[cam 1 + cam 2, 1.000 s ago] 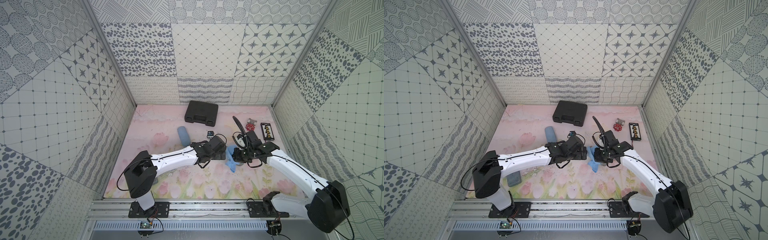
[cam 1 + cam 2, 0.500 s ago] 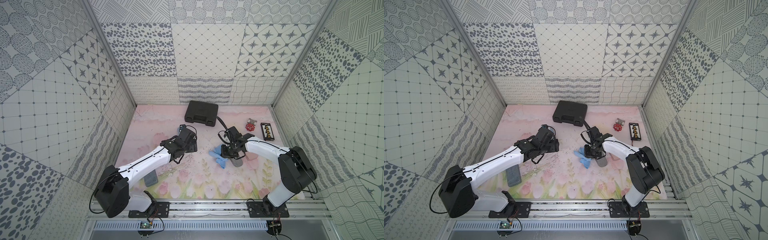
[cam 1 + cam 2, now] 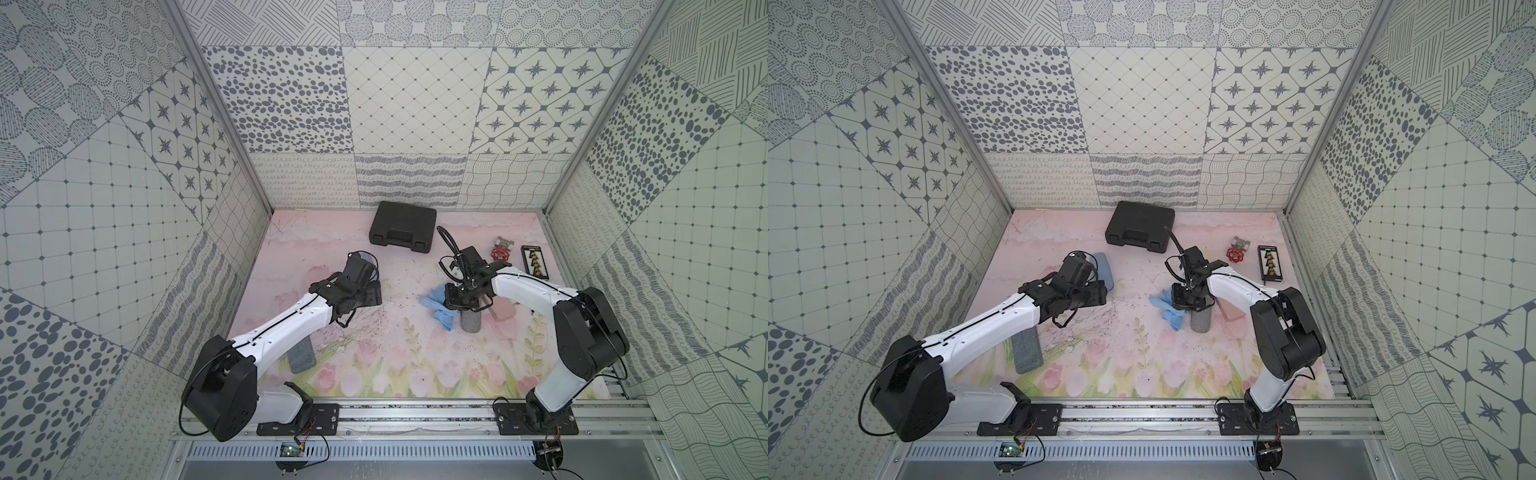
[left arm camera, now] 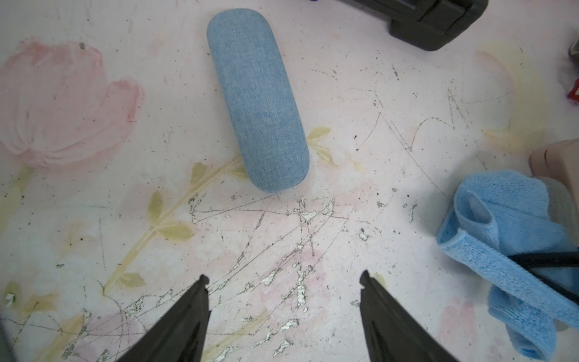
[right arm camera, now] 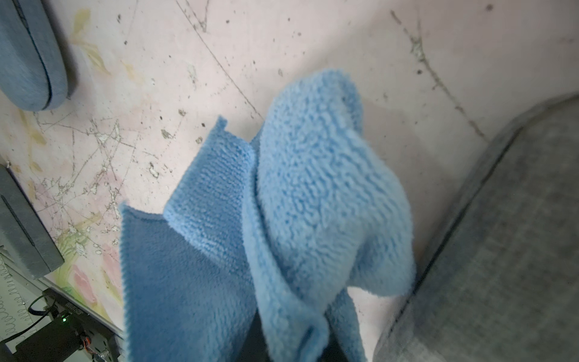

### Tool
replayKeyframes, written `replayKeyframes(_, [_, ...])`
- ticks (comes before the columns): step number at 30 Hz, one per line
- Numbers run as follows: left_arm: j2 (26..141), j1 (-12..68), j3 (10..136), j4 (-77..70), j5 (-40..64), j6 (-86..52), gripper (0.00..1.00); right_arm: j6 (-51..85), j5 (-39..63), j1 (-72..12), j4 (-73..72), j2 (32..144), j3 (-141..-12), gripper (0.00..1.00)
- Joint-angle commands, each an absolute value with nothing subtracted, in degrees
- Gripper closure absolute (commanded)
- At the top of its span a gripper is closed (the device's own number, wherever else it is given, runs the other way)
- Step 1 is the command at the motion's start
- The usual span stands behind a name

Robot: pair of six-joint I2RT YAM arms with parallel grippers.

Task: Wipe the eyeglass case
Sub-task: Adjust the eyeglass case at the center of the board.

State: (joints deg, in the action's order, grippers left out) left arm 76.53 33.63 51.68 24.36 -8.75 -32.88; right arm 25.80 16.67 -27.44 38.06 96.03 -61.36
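A blue fabric eyeglass case (image 4: 257, 100) lies flat on the pink floral mat, partly covered by my left wrist in both top views (image 3: 1104, 270). My left gripper (image 4: 283, 279) is open with nothing between its fingers, a short way off the case's near end. My right gripper (image 3: 455, 301) is shut on a blue cloth (image 5: 313, 203), which hangs bunched over its jaws. The cloth (image 3: 434, 307) touches the mat beside a grey case (image 3: 470, 322). The blue case's end also shows in the right wrist view (image 5: 28, 62).
A second grey case (image 3: 301, 355) lies under my left forearm. A black hard case (image 3: 401, 226) sits at the back. A red valve (image 3: 500, 251) and a black card of small parts (image 3: 535, 261) are at the back right. A pink block (image 3: 503, 309) lies by my right arm.
My left gripper has moved left from the middle to the blue case and narrowed a little. My right arm has swung, carrying the cloth a little leftward beside the grey case.
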Motion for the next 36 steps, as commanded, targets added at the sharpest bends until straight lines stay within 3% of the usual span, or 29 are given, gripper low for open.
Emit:
replayKeyframes(1, [76.04, 31.84, 51.29, 23.47, -7.4, -30.25, 0.21, 23.59, 18.45, -29.31, 41.59, 92.11, -59.31, 1.0])
replayKeyframes(7, [77.85, 26.27, 50.83, 21.23, -3.27, -29.23, 0.18, 20.78, 15.56, -29.36, 46.6, 90.69, -56.77, 1.0])
replayKeyframes(14, [79.87, 25.95, 51.25, 20.21, -1.82, -29.22, 0.18, 19.7, 11.06, -28.56, 49.53, 90.71, -57.52, 1.0])
replayKeyframes(29, [85.87, 23.89, 53.13, 20.19, -3.25, -27.29, 0.12, 21.29, 15.23, -26.02, 42.28, 99.58, -62.67, 1.0])
replayKeyframes(33, [91.16, 23.44, 56.26, 20.29, -1.85, -26.98, 0.01, 20.45, 14.33, -23.66, 43.05, 98.05, -61.75, 1.0])
replayKeyframes(36, [95.8, 23.38, 59.71, 19.79, -0.59, -27.02, 0.01, 20.4, 16.18, -23.64, 42.79, 96.72, -61.56, 1.0])
